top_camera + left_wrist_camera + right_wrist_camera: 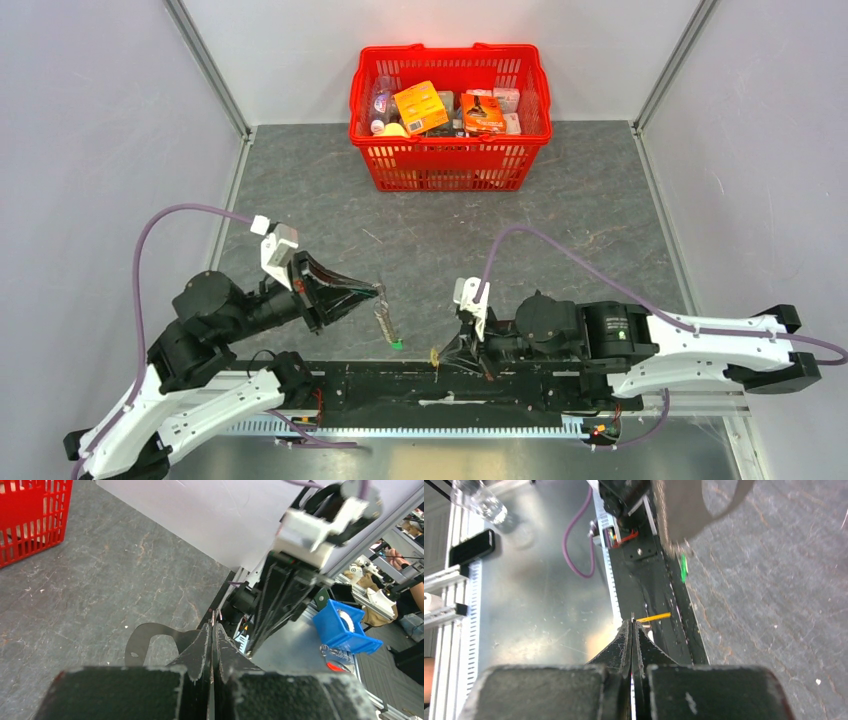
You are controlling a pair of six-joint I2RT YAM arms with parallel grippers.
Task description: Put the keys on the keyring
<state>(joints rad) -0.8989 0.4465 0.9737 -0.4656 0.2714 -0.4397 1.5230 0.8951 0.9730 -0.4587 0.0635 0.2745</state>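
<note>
Keyring [384,318] is dangling off the tip of the left gripper [374,291], running down toward 5 o'clock in the top view. The fingers are pressed tight together with just the flat grey band pinched between them. The green key [397,344] sits at the ring's low end, so I'd guess that one's already threaded.

The right gripper [440,354] is at about 4 o'clock from the ring, a short way off it. It's clamped on the yellow key [655,616], which sticks out sideways from the tips.

So we're on key number two. Next up is getting the key's hole onto the band's open end, which looks fiddly since everything is tiny.

The table [600,220] has a dark grey stone-look top with plain pale walls around it. A red basket [450,165] full of packets is at 12 o'clock.
</note>
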